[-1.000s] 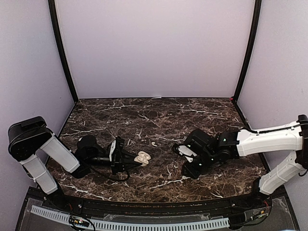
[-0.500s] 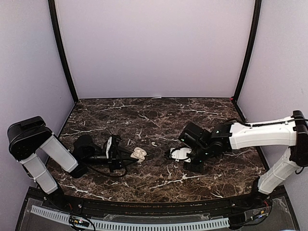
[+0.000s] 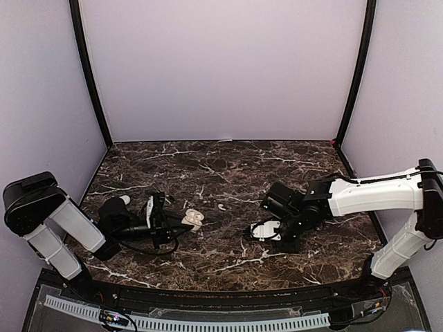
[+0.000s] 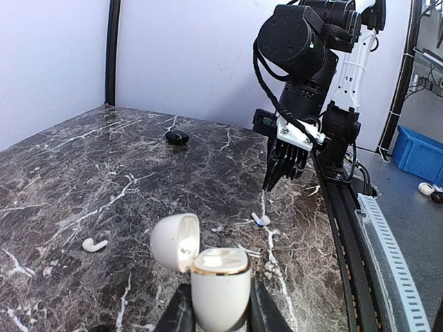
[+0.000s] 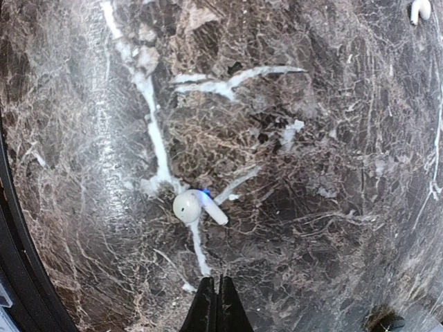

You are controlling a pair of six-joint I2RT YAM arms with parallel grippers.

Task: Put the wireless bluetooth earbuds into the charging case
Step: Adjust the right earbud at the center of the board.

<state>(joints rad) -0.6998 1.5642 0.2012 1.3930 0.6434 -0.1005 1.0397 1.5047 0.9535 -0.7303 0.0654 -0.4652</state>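
The white charging case (image 4: 220,280) stands upright with its lid (image 4: 174,242) swung open, and my left gripper (image 4: 218,311) is shut on its body. From above, the charging case (image 3: 194,219) sits left of centre in the left gripper (image 3: 181,223). One white earbud (image 5: 197,206) lies on the marble just beyond the tips of my right gripper (image 5: 217,294), whose jaws are pressed together with nothing between them. The same earbud (image 4: 259,220) lies below the right gripper (image 4: 270,185). A second earbud (image 3: 221,206) lies loose between the arms, the same earbud (image 4: 95,244) right of the case.
A small dark object (image 4: 177,137) lies farther back on the marble table (image 3: 277,166). Purple walls enclose the back and sides. A perforated rail (image 4: 387,256) runs along the near edge, with a blue bin (image 4: 419,155) beyond it.
My right gripper has gone from open to shut and dropped lower toward the table, with the earbud left lying outside it. My left gripper has drawn the open case leftward.
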